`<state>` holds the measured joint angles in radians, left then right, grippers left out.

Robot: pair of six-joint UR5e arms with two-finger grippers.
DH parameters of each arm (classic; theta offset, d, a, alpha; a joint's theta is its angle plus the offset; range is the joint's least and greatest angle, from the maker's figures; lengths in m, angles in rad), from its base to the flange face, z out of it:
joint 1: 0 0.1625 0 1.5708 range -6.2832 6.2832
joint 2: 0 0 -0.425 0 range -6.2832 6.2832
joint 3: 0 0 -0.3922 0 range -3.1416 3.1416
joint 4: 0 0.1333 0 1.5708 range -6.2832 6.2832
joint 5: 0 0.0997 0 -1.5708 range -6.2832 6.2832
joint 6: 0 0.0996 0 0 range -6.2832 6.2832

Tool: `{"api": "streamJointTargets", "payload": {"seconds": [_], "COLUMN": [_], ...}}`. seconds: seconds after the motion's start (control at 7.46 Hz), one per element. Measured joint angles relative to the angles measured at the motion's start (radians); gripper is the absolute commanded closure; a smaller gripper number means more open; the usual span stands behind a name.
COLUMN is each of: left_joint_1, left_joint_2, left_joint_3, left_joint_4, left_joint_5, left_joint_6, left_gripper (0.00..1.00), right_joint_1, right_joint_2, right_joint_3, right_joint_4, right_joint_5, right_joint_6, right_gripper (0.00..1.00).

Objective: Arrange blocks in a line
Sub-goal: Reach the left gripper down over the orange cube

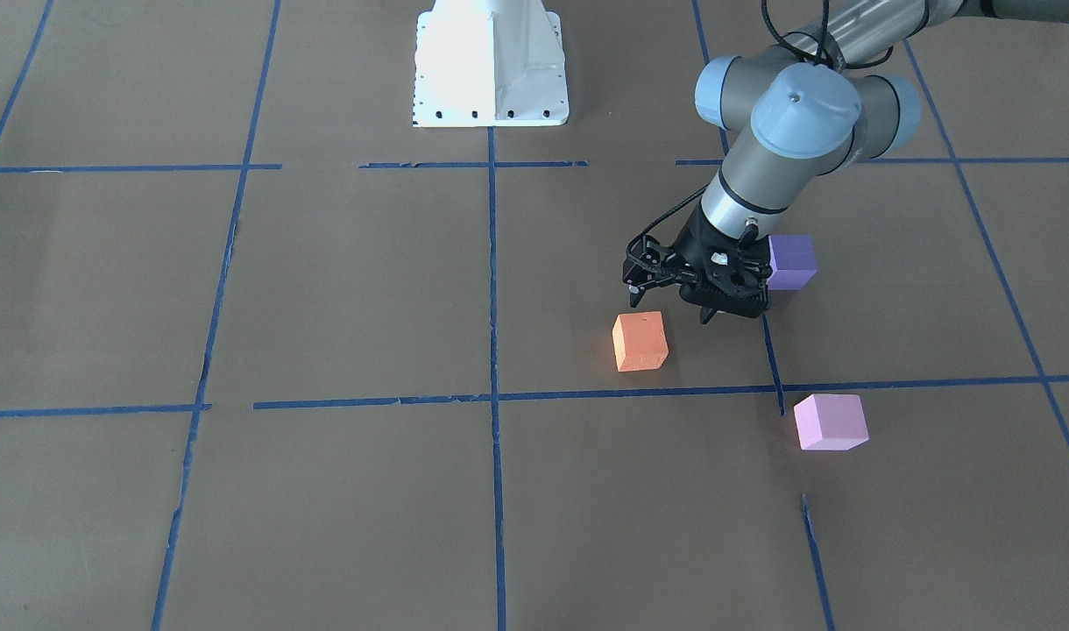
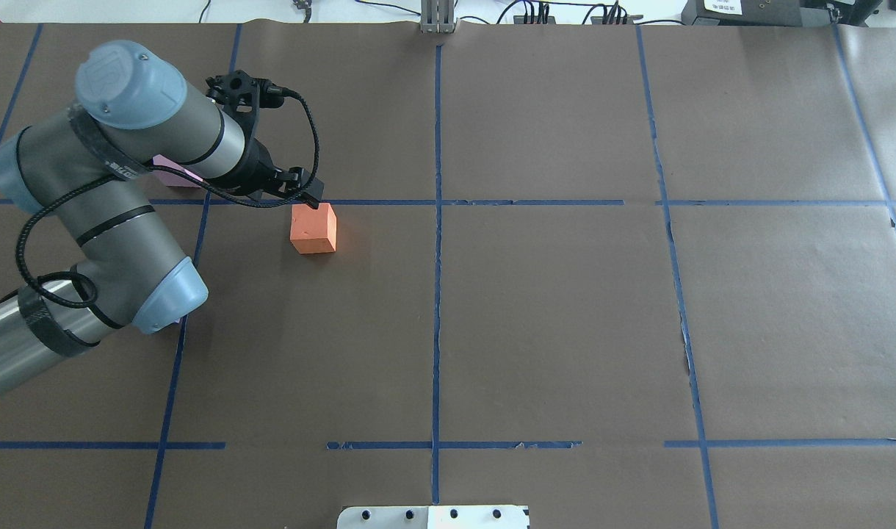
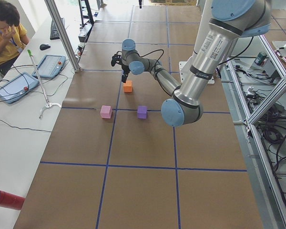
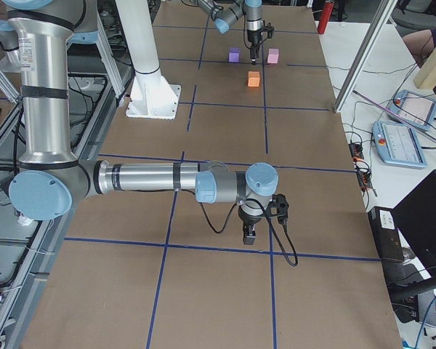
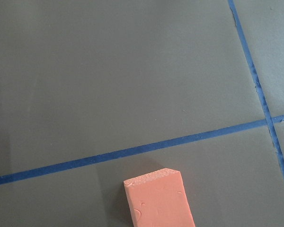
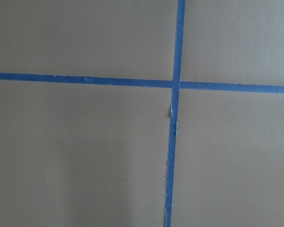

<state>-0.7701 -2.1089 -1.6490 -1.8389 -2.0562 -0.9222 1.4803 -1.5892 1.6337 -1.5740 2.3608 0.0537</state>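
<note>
Approach step, by our read: left gripper (image 1: 706, 308) hovers just beside the orange block (image 1: 640, 342), holding nothing. We can tell it's spread wide open. Purple block (image 1: 792, 261) and pink block (image 1: 831, 421) sit apart, no line yet. Next we'd centre over orange, descend, pinch.

Blue tape lines (image 2: 437, 294) are dividing the brown-paper-covered desk (image 2: 565, 330) into a grid. At the white side bench (image 3: 19, 143), an operator (image 3: 7, 28) in a yellow shirt is sitting at the far end. A teach pendant (image 3: 50, 66) and a second pendant (image 3: 12, 88) are lying close by, near a keyboard (image 3: 55, 28) and a mouse (image 3: 44, 46). A red cylinder (image 3: 7, 199) is lying at the near end.
</note>
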Motion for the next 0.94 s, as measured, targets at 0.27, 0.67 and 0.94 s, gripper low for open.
{"api": "streamJointTargets", "payload": {"seconds": [0.27, 0.67, 0.94], "left_joint_1": [0.018, 0.039, 0.044], "left_joint_2": [-0.072, -0.124, -0.127], "left_joint_3": [0.084, 0.157, 0.172], "left_joint_4": [0.063, 0.135, 0.157], "left_joint_5": [-0.027, -0.025, -0.004], "left_joint_6": [-0.094, -0.154, -0.164], "left_gripper": [0.00, 0.00, 0.00], "right_joint_1": [0.000, 0.000, 0.000], "right_joint_2": [0.000, 0.000, 0.000], "right_joint_3": [0.000, 0.000, 0.000], "right_joint_4": [0.000, -0.001, 0.000], "right_joint_5": [0.000, 0.000, 0.000], "right_joint_6": [0.000, 0.000, 0.000], "right_gripper": [0.00, 0.00, 0.00]}}
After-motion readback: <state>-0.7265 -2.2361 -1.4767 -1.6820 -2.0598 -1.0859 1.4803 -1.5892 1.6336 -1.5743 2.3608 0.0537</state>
